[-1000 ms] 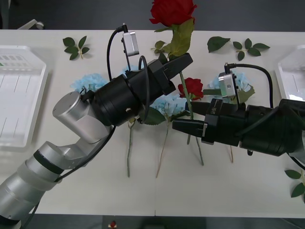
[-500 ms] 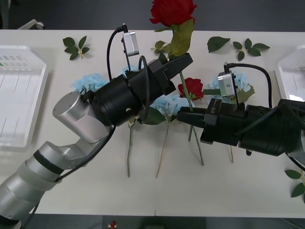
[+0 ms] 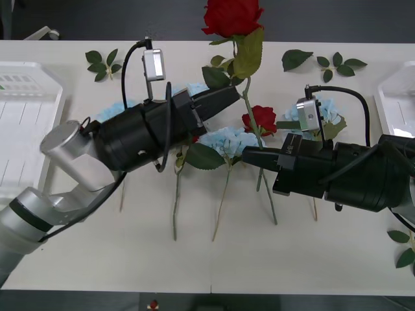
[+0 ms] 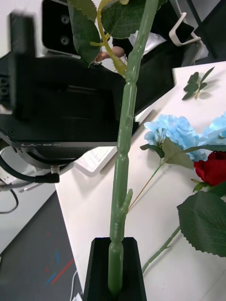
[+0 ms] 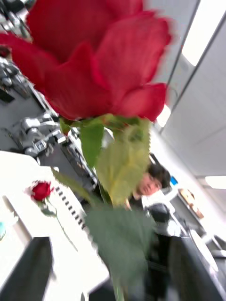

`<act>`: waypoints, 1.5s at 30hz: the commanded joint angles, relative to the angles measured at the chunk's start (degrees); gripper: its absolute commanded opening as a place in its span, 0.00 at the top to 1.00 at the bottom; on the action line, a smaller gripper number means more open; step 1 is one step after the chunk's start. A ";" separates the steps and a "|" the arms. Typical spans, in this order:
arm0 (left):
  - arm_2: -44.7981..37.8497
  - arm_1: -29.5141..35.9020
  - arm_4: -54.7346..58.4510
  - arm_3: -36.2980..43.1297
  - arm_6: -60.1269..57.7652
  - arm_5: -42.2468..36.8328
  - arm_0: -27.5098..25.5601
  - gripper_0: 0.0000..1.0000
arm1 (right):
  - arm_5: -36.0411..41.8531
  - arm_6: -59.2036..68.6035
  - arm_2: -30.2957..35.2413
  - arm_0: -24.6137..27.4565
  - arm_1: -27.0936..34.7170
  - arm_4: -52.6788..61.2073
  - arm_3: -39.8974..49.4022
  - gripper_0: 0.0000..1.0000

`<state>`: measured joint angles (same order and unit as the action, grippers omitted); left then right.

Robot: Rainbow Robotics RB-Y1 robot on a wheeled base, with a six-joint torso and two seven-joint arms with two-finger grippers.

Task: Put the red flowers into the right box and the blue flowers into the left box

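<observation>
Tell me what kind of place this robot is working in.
Probably an office or lab: a plain white table, long ceiling light panels, and grey floor beyond the table edge. Artificial flowers lie between two white trays.

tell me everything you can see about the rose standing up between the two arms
The raised red rose has a deep-red, fabric-like bloom at the far table edge in the front view, with yellow-green leaves below it. Its long, knobbly green plastic-looking stem stands nearly upright, tilted a little. The right tool is shut on the stem's lower part. The left tool sits open beside the upper stem, its black fingers flanking the leaves in the left wrist view. Nothing else visibly touches it.
</observation>
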<state>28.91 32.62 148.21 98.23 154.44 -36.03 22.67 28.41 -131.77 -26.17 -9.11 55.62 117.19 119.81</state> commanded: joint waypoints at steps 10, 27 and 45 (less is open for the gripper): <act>-0.88 27.15 5.51 -7.62 0.56 -19.78 -2.11 0.15 | 3.40 2.57 7.54 -1.79 13.55 10.08 -6.34 1.00; -6.33 25.66 -35.71 -29.33 -13.90 -22.76 9.23 0.16 | 27.13 22.52 9.30 -15.68 22.34 -9.44 -44.05 1.00; -6.68 20.82 -75.70 -10.52 -56.18 -21.01 8.97 0.16 | 29.51 23.92 9.30 -18.84 26.47 -30.79 -62.33 1.00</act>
<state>23.24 54.20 75.51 84.47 102.24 -56.92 31.31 58.45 -108.10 -17.26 -28.22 79.30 86.56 57.35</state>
